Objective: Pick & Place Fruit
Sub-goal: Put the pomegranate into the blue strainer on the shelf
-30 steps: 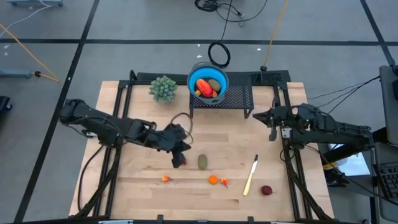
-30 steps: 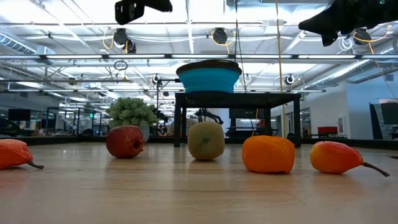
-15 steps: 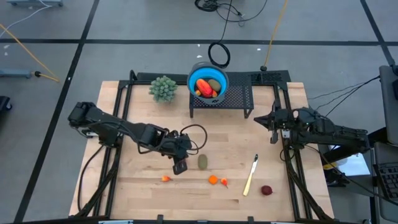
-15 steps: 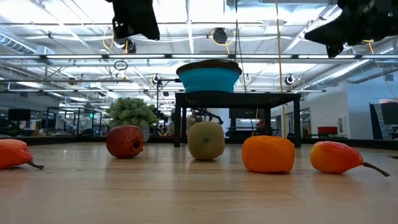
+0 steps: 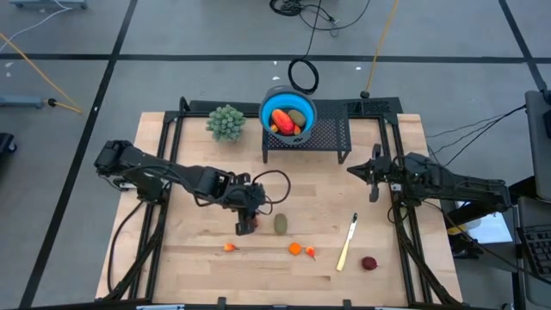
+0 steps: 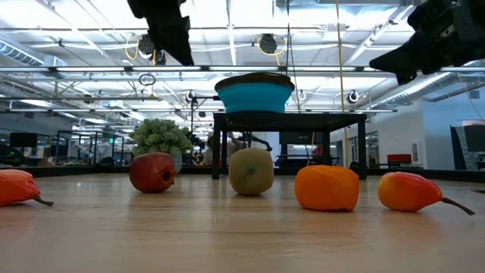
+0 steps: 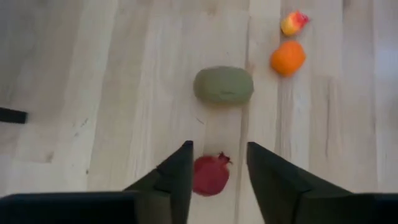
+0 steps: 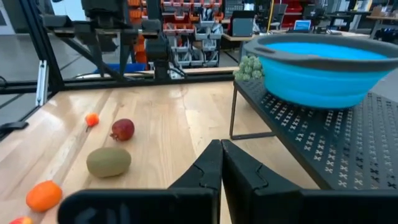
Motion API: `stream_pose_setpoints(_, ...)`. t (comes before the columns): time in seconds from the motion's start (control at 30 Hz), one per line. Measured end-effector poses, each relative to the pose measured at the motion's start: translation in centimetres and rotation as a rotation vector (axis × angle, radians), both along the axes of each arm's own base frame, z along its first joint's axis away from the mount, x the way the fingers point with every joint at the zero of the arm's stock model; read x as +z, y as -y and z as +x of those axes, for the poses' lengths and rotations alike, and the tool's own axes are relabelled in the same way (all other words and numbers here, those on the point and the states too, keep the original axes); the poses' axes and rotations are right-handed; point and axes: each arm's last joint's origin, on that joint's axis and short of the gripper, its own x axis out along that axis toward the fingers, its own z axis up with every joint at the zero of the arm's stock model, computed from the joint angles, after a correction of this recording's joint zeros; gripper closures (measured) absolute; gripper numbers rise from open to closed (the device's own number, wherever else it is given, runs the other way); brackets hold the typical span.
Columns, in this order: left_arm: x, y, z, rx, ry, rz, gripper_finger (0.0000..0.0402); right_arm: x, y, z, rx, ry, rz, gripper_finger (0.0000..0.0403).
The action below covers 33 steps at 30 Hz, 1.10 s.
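My left gripper [image 5: 246, 220] hangs open above a dark red round fruit [image 7: 209, 176]. In the left wrist view its fingers [image 7: 217, 149] stand on either side of that fruit without touching it; in the low view it [image 6: 170, 30] is well above the fruit [image 6: 152, 172]. An olive-green oval fruit [image 5: 281, 224] lies beside it on the wood. Small orange fruits [image 5: 295, 250] [image 5: 229, 247] lie nearer the front edge, and another dark red fruit [image 5: 368, 263] at the near right. My right gripper [image 5: 373, 176] waits shut at the right, raised [image 6: 424, 45].
A blue bowl [image 5: 288, 112] holding red-orange and green fruit stands on a black mesh stand [image 5: 331, 138] at the far middle. A pale-green plant ball [image 5: 225, 122] sits to its left. A pale yellow stick-shaped object [image 5: 347, 244] lies at the near right.
My left gripper has come down and toward the near edge, rolling its wrist, and now stands over the dark red fruit. My right gripper has sunk a little. No fruit has moved.
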Motion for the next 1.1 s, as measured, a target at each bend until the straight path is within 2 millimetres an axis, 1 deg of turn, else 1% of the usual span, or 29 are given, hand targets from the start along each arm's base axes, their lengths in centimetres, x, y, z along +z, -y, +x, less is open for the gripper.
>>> stream_pose_setpoints(0.2, -1.5, -0.4, -0.7, -0.073, -0.078, 0.054, 0.018, -0.3, 0.0, 0.1, -0.001, -0.002, -0.001, 0.0403)
stream_pose_setpoints(0.3, -2.7, -0.4, -1.0, -0.108, -0.103, 0.076, 0.0147, -0.3, 0.0, 0.1, 0.0, -0.004, -0.014, 0.0403)
stream_pose_setpoints(0.4, -3.6, -0.5, -1.4, -0.138, -0.133, 0.096, 0.0119, -0.3, 0.0, 0.1, 0.001, -0.006, -0.029, 0.0403)
stream_pose_setpoints(0.53, -4.4, -0.5, -1.5, -0.177, -0.129, 0.115, 0.0091, -0.3, 0.0, 0.1, 0.0, -0.006, -0.031, 0.0403)
stream_pose_setpoints(0.67, -4.7, -0.3, -1.1, -0.238, -0.069, 0.12, 0.0075, -0.3, 0.0, 0.1, 0.0, -0.006, -0.031, 0.0403)
stream_pose_setpoints(0.8, -5.2, -0.1, -0.7, -0.294, -0.041, 0.118, 0.0071, -0.3, 0.0, 0.1, 0.0, -0.006, -0.031, 0.0403)
stream_pose_setpoints(0.9, -6.4, 0.2, -0.2, -0.325, -0.074, 0.105, 0.0071, -0.3, 0.0, 0.1, -0.001, -0.006, -0.031, 0.0403)
stream_pose_setpoints(1.1, -9.5, 0.7, 0.7, -0.35, -0.169, 0.121, 0.0071, -0.2, 0.0, 0.1, -0.001, 0.001, -0.032, 0.0403)
